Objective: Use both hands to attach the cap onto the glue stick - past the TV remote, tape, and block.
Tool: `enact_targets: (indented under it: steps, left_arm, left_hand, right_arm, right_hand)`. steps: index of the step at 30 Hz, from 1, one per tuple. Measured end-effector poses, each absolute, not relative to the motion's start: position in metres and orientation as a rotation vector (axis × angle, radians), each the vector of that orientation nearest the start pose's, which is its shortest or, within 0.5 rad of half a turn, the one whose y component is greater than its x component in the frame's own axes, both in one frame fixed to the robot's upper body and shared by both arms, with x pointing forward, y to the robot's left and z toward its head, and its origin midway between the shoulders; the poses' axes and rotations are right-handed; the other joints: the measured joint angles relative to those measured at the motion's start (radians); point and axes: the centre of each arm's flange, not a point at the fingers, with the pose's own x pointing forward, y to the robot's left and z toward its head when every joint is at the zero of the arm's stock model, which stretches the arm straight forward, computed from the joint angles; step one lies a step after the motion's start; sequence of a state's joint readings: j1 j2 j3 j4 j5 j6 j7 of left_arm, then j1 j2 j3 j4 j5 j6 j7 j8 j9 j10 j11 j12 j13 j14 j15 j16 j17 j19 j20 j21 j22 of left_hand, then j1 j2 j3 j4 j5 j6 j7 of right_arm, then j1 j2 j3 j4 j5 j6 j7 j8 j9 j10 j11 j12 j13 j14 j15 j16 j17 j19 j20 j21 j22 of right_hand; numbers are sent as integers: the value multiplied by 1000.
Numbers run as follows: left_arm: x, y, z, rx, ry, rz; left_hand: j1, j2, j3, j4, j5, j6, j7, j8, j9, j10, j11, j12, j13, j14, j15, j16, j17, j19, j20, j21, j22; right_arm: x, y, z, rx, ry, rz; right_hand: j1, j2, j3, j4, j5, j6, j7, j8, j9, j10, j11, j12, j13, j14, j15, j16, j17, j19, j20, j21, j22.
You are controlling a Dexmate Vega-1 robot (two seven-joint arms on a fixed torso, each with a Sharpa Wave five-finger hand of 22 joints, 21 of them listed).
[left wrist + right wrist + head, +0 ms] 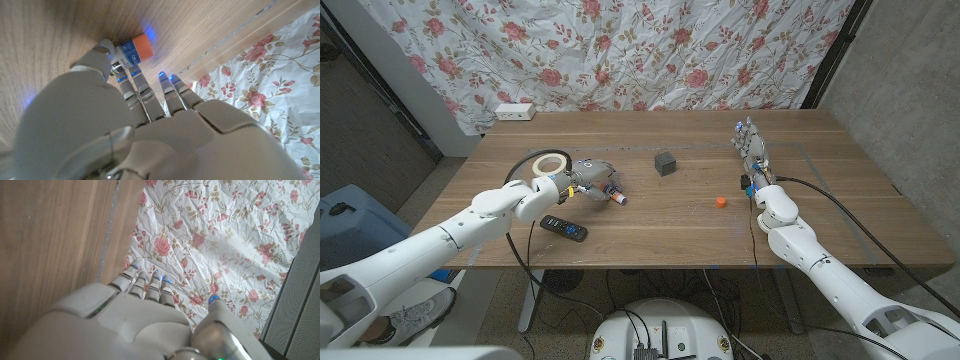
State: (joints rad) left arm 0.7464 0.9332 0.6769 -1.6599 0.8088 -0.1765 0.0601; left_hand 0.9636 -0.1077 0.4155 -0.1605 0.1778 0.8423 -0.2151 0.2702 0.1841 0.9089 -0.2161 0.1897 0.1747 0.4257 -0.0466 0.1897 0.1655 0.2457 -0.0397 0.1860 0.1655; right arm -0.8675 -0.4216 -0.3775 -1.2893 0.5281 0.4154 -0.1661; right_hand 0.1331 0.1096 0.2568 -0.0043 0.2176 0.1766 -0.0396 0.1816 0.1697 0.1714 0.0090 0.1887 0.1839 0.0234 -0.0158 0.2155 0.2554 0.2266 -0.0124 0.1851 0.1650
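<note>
A wooden table (820, 215) stands before a rose-print sheet (650, 50) (grey wall beside it). The left hand (588, 177) is around the glue stick (616, 195); the right hand (752, 150) holds nothing, fingers apart, near the orange cap (720, 201).

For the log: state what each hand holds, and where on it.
The left hand is on the glue stick, fingers at its white end; a closed hold cannot be told. The right hand holds nothing.

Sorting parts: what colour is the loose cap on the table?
Orange; the cap shows best in the head view.
</note>
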Motion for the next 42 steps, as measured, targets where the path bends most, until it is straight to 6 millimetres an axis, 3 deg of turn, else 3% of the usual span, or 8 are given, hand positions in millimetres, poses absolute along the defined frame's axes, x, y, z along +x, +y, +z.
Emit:
enact_targets:
  steps: [7, 17, 26, 37, 39, 42]
  left_arm:
    - [598, 233, -27, 1821, -797, -162]
    - [598, 230, -28, 1816, -779, -145]
    - [597, 229, -29, 1818, -767, -131]
    - [595, 229, -25, 1820, -756, -113]
    - [594, 230, -22, 1823, -757, -110]
    - [595, 230, -22, 1824, -755, -110]
  left_hand:
    - [0, 0, -14, 0, 4, 72, 6, 7, -1, 53, 1, 0, -1, 32, 2, 0, -2, 1, -1, 0, 0]
    - [-3, 29, -34, 3, 5, 170, 23, 2, -6, 172, -2, 11, 4, 94, -2, 7, 5, 1, -1, 0, 0]
    - [3, 48, -43, 1, 7, 181, 32, 12, -6, 221, 26, 22, 5, 125, -7, 7, 5, 12, -1, 0, 0]
    - [3, 58, -49, -4, 8, 181, 33, 13, -5, 224, 29, 31, 5, 146, -7, 7, 5, 12, -1, 0, 0]
    - [3, 58, -50, -6, 8, 202, 54, 17, -5, 255, 36, 31, 5, 146, -7, 7, 5, 12, -1, 0, 0]
    - [3, 58, -50, -6, 8, 202, 54, 17, -5, 258, 37, 31, 5, 147, -6, 7, 5, 12, -1, 0, 0]
  right_arm:
    - [645, -271, -36, 77, -687, 54]
    - [646, -273, -35, 73, -683, 55]
    - [646, -275, -34, 72, -682, 57]
    - [647, -276, -34, 69, -678, 60]
    - [647, -277, -33, 68, -677, 62]
    - [647, -277, -33, 67, -678, 62]
  right_hand:
    - [0, 0, 1, -1, 0, 0, 0, 0, 0, 0, 0, 0, 0, 0, 0, 0, 0, 0, 0, 0, 0]
    - [0, 0, 6, -6, 0, 5, -5, 0, 0, 0, 0, 0, 0, 0, 0, 0, 0, 0, 0, 0, 0]
    - [0, 0, 6, -5, 0, 5, -5, 0, 0, 0, 0, 0, 0, 0, 0, 0, 0, 0, 0, 0, 0]
    - [-5, 5, 6, -5, -8, 9, -2, 4, 0, 0, 0, 0, 0, 0, 0, 0, 0, 4, 4, 0, 0]
    - [-5, 5, 6, -5, -8, 13, -5, 4, 0, 0, 0, 0, 0, 0, 0, 0, 0, 4, 4, 0, 0]
    - [-5, 5, 6, -5, -8, 14, -7, 4, 0, 0, 0, 0, 0, 0, 0, 0, 0, 4, 4, 0, 0]
